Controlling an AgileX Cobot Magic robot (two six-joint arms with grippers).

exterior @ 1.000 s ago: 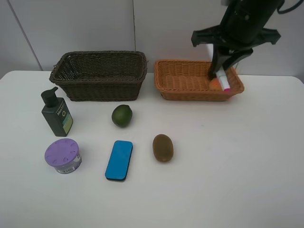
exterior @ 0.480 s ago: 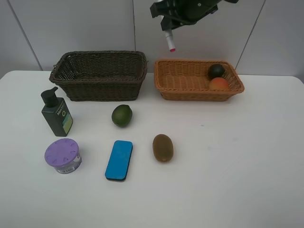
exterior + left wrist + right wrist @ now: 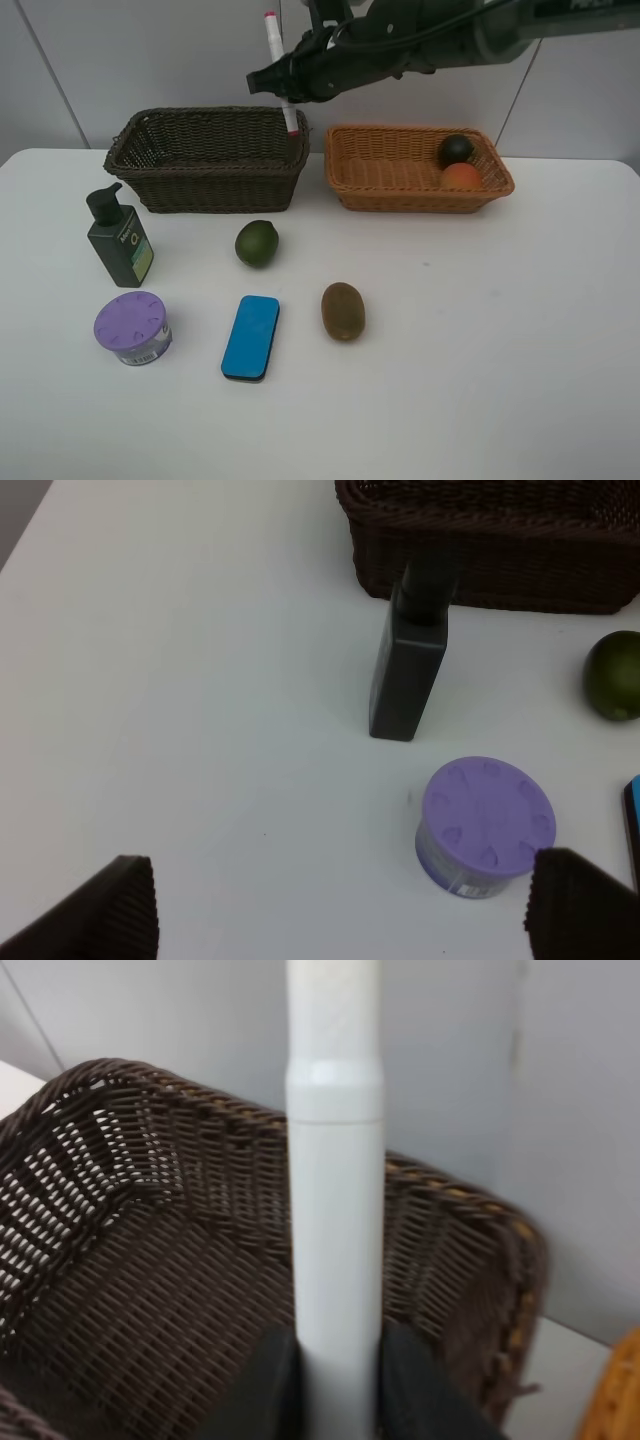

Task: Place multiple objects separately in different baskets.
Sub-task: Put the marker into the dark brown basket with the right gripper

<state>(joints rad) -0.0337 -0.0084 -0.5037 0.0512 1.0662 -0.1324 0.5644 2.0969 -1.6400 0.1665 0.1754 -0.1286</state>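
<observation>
Marker (image 3: 273,40) hangs upright over the right end of the dark basket (image 3: 215,188), clamped in the right gripper (image 3: 288,85). The left gripper (image 3: 350,920) hovers spread above the table (image 3: 480,330). Delivery looks to be in hand; the next move likely calls for lowering and release inside.

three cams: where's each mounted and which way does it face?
Exterior high: mounted high, facing the wall, over table, dark basket and light basket; right gripper reaches across holding the marker.
Left wrist: on left arm, looking down at pump bottle and purple-lidded tub; left gripper's open fingertips show.
Right wrist: looks along the marker into the dark basket; fingers clamp it.
Shared: dark basket in all three.
</observation>
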